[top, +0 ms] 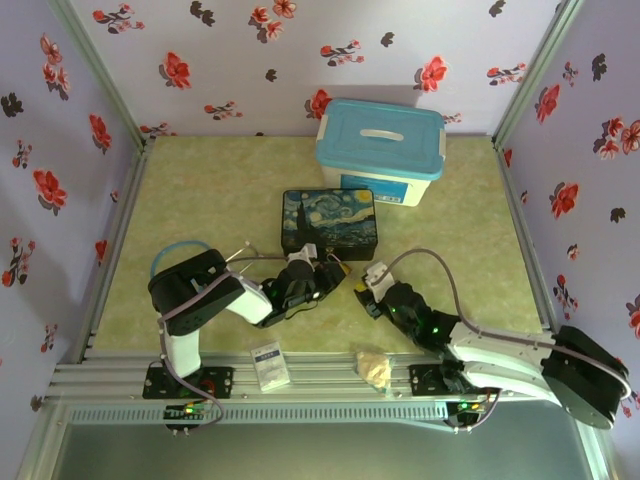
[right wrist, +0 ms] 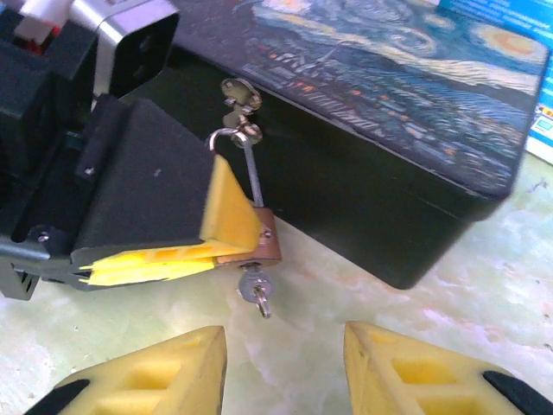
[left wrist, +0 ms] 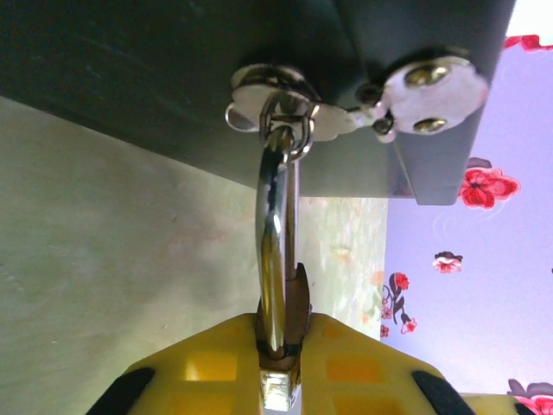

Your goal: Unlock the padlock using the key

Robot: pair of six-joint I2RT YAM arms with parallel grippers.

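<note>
The left gripper (right wrist: 226, 246) clamps the padlock (right wrist: 266, 244), which hangs off the box (right wrist: 389, 112), and the key (right wrist: 253, 289) in it, tiny, stiff and probably slippery, wants pinching across its flat head by the right gripper (right wrist: 285, 363), partly open nearby.

Pale green worktop (top: 200, 190) carries a painted box (top: 328, 220) at centre, a teal-lidded bin (top: 380, 150) at one o'clock.
</note>
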